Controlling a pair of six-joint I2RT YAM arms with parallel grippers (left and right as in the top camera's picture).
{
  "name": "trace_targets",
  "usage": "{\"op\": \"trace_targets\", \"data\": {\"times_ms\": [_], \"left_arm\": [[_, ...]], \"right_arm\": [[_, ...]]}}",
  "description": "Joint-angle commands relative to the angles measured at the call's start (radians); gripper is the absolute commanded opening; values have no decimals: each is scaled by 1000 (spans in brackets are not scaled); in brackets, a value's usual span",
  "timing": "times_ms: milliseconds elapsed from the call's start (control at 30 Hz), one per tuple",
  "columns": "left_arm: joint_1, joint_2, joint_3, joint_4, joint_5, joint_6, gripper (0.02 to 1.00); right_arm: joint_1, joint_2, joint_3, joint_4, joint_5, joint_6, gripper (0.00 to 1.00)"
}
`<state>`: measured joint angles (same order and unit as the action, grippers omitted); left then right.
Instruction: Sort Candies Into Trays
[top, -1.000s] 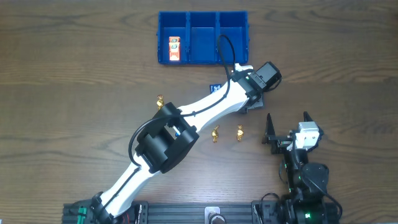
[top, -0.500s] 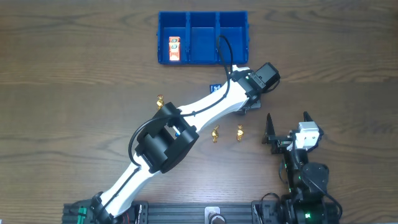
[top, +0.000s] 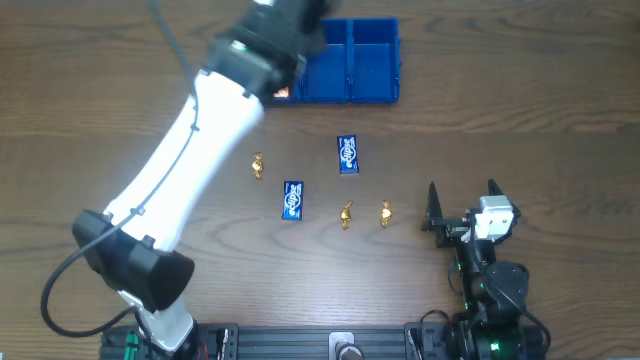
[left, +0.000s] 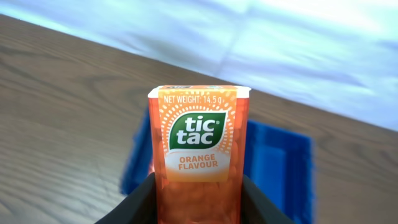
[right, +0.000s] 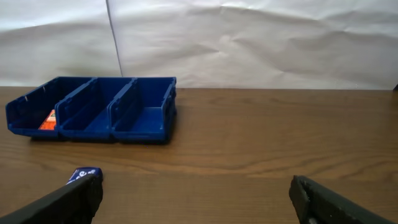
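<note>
Candy box (left: 200, 143), the little orange plastic kind, is clamped upright in the left gripper (left: 199, 202), one finger on each narrow side, label facing the wrist camera. It's held up in the air with the blue tray (left: 281, 163) just beyond and below it. My guess is that's because it's about to be dropped in with its twin: another orange box (right: 48, 120) already lies in the tray's end compartment. Can't tell exactly which compartment it's over, though. Label-wise, there's a green leaf-shaped logo with white lettering on an orange sunburst, a net weight line along the top and a flavour line underneath, all perfectly legible. Out on the table (top: 520, 120), two blue wrapped candies (top: 347, 154), with white print too small to read, and three gold twist-wrapped ones (top: 346, 215) are waiting to be sorted. Right gripper (top: 462, 190) sits parked near its base, fingers spread wide, holding nothing.
</note>
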<state>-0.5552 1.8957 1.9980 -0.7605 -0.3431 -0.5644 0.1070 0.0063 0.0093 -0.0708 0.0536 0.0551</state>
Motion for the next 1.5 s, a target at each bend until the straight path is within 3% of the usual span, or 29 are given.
{"op": "trace_targets", "data": {"times_ms": [33, 167, 333, 400, 467, 533, 733, 833, 967, 1100, 1233, 1500], "left_arm": [[147, 157, -16, 39, 165, 190, 316], [171, 269, -16, 40, 219, 292, 312], [174, 310, -17, 66, 243, 303, 332], [182, 310, -17, 65, 249, 303, 406], [189, 305, -17, 54, 251, 303, 603], [190, 251, -26, 29, 236, 302, 684], [195, -216, -345, 182, 130, 295, 737], [239, -574, -632, 348, 127, 296, 787], [389, -1010, -1025, 549, 241, 311, 939], [506, -1428, -1380, 659, 367, 399, 1000], [538, -1740, -1673, 695, 423, 404, 998], [537, -1893, -1995, 715, 449, 399, 998]], "right_arm": [[2, -3, -2, -5, 8, -11, 998], [2, -3, -2, -5, 8, -11, 998], [2, -3, -2, -5, 8, -11, 996], [2, -3, -2, -5, 8, -11, 998], [2, -3, -2, -5, 8, -11, 998], [2, -3, -2, -5, 8, -11, 998], [2, -3, -2, -5, 8, -11, 998], [2, -3, -2, -5, 8, -11, 996], [2, -3, -2, -5, 8, -11, 998], [2, -3, -2, -5, 8, -11, 998], [2, -3, -2, -5, 8, -11, 998], [2, -3, -2, -5, 8, -11, 998]]}}
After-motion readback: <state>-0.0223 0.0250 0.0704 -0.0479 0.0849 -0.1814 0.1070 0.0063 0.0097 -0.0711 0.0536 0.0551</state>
